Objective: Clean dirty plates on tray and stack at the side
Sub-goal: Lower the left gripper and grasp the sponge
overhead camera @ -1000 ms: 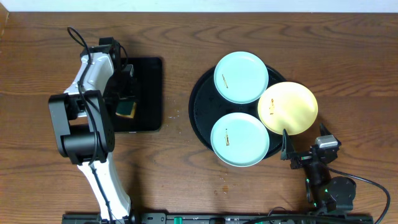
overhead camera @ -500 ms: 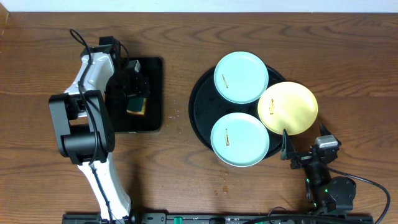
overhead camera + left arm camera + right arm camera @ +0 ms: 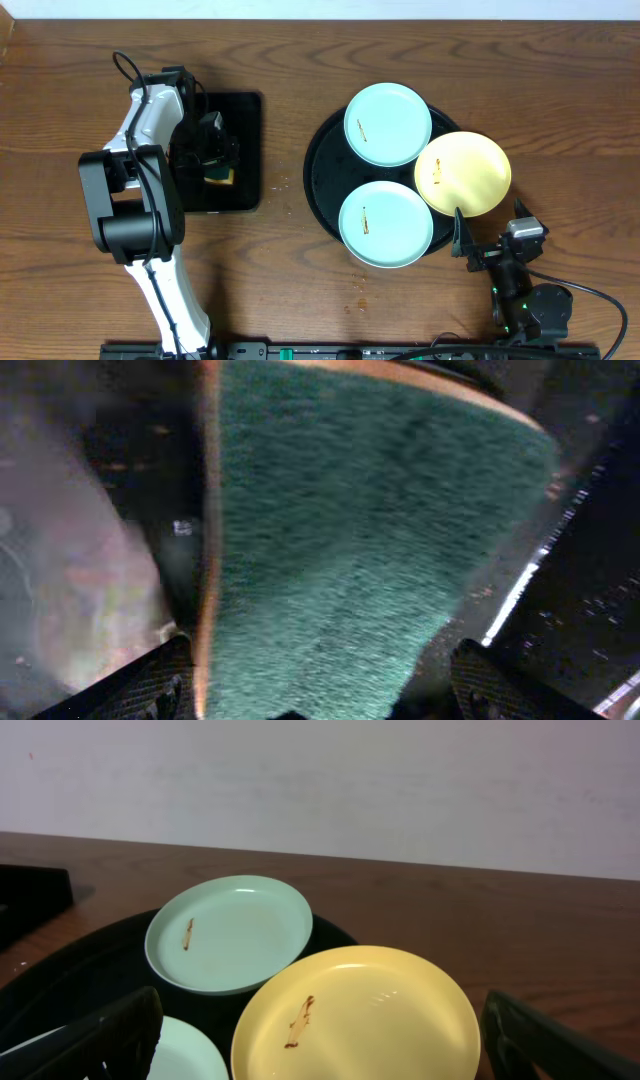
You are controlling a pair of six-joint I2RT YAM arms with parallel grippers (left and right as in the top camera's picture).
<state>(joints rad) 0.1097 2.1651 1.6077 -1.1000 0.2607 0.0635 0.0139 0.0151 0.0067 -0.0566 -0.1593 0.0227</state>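
Three plates lie on the round black tray: a mint plate at the back, a mint plate at the front and a yellow plate overhanging the right rim. Each has a small brown smear. My right gripper is open and empty just in front of the yellow plate. My left gripper is open, low over a green-and-yellow sponge. In the left wrist view the sponge's green face fills the space between the fingers, with a gap at the right finger.
The sponge lies on a smaller rectangular black tray at the left. Bare wood tabletop lies to the right of the round tray and between the two trays. A few crumbs lie in front of the round tray.
My left gripper has shifted to the right over the rectangular tray and is now low over the sponge. The right arm and the plates have not moved.
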